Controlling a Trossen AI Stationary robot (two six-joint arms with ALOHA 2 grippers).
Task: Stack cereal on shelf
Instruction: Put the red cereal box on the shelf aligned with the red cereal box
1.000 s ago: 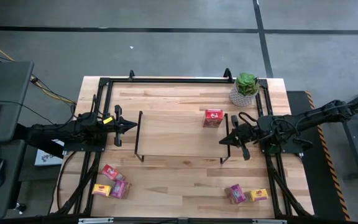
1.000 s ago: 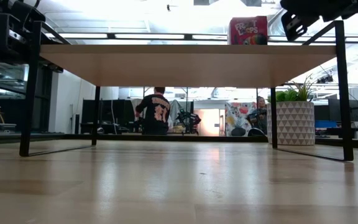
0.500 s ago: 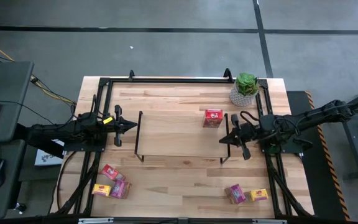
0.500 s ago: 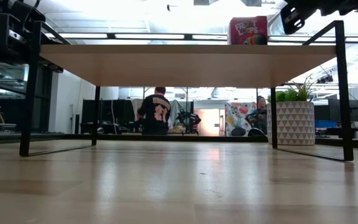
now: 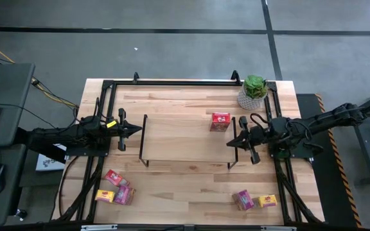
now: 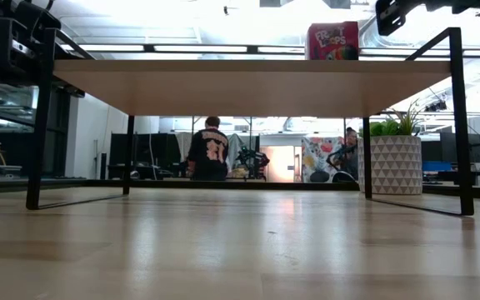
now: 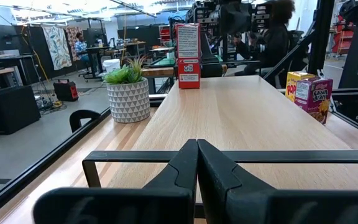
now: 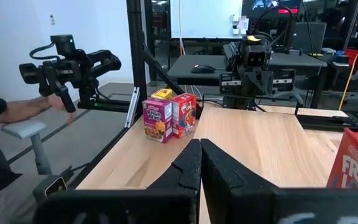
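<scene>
High view: one red cardboard cereal box (image 5: 220, 121) stands on low light-wood shelf (image 5: 185, 138); my left gripper (image 5: 135, 130) and right gripper (image 5: 231, 143) both clenched, empty, at its ends.

Right claw (image 8: 199, 163) pressed closed, shelf (image 8: 260, 146) ahead, three cereal boxes (image 8: 169, 116) clustered beyond, left claw (image 8: 252, 74) opposite.

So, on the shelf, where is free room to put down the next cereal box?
The shelf holds only one red cereal box, near its far right corner by the plant. All the board left of that box is bare, and so is the near strip. The right end is crowded: the right tool is there. The left tool is at the left end.
</scene>
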